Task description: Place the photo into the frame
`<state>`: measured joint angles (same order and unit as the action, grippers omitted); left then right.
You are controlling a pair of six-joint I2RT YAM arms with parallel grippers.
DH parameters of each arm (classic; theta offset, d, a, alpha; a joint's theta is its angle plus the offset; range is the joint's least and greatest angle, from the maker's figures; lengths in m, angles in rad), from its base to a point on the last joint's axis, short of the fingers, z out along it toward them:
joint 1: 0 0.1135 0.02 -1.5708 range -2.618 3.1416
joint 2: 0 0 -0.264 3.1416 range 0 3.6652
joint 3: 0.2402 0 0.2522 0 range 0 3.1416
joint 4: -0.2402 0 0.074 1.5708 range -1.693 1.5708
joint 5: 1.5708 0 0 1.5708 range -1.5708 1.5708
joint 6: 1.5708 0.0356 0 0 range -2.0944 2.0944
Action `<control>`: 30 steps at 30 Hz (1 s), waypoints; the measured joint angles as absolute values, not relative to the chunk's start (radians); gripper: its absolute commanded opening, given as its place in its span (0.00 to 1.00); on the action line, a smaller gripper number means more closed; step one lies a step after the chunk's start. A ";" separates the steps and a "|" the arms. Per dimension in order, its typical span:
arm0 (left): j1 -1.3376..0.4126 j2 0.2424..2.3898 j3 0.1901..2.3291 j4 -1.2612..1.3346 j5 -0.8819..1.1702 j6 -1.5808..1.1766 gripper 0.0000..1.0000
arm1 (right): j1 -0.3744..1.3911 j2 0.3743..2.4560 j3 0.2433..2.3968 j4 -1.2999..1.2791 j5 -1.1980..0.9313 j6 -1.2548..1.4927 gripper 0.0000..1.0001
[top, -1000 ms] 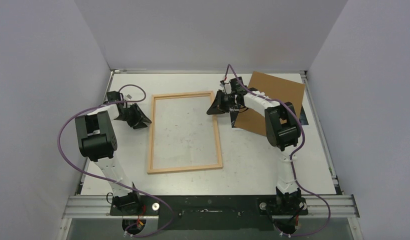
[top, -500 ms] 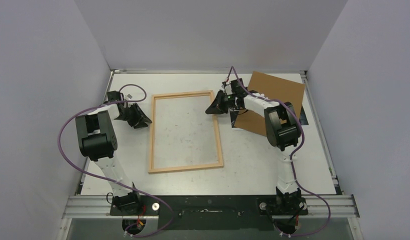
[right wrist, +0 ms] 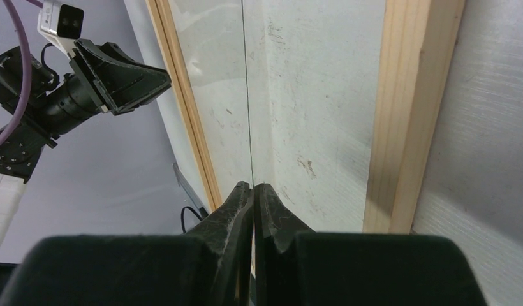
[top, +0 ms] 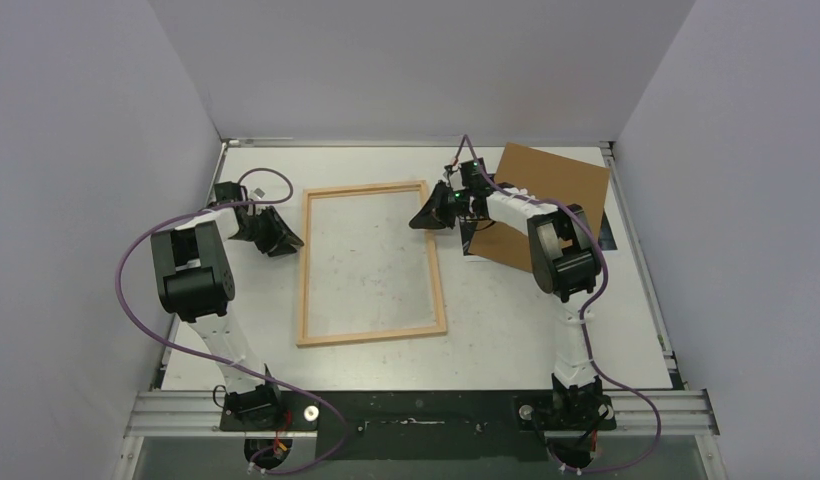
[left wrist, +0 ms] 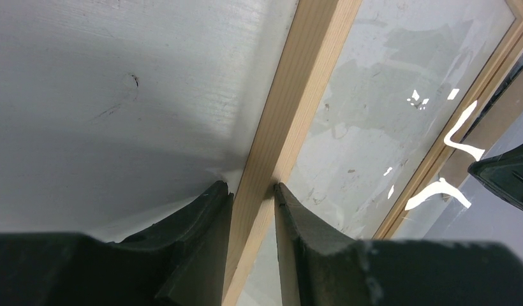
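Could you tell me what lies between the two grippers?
The thin light-wood rectangular frame and its clear pane lie between left gripper and right gripper, in the top view.

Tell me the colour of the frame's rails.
Pale, light-wood tan; the frame shows best in the right wrist view.

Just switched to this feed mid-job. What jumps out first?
The light-wood frame lies flat in the middle of the workspace, with the left gripper clamped across its left rail. Just inside the right rail, the right gripper pinches the edge of a thin clear sheet, apparently the glazing. A brown backing board lies at far right.
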<state>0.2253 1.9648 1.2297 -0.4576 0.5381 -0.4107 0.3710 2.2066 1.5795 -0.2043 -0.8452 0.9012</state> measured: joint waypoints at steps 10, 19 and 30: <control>0.225 1.967 1.232 -0.458 0.541 -0.410 0.28 | 0.373 2.207 1.607 -0.280 -0.810 0.812 0.13; 0.225 1.975 1.237 -0.458 0.552 -0.410 0.28 | 0.388 2.207 1.644 -0.355 -0.774 0.750 0.18; 0.225 1.979 1.241 -0.459 0.558 -0.409 0.28 | 0.387 2.207 1.659 -0.431 -0.743 0.690 0.12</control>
